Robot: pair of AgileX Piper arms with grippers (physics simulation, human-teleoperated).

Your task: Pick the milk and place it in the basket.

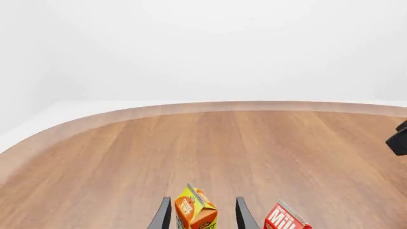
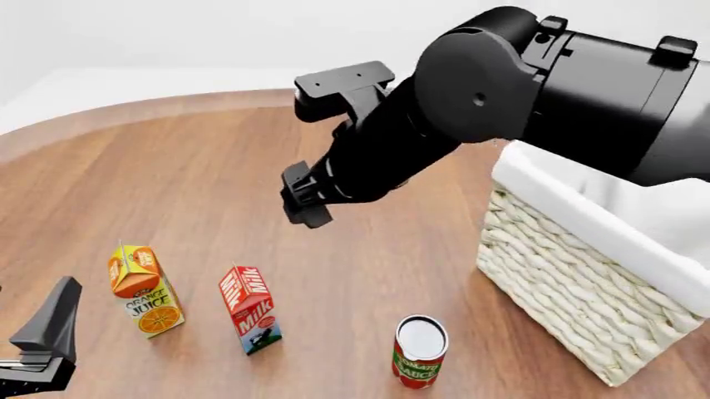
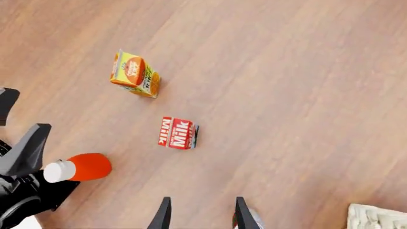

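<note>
Small red gable-top milk carton (image 2: 249,308) with white lettering is standing upright on wooden bench (image 2: 332,274); both pincers are sitting spread, gripping nothing.

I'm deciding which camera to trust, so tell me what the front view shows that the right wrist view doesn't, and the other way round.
Only the front view shows the whole basket side, the upright can in full, and the right arm above the table. Only the right wrist view shows a red bottle with a white cap lying by the left arm, and the right gripper, open and holding nothing. Both show the milk and the juice carton standing apart on the wood.
</note>
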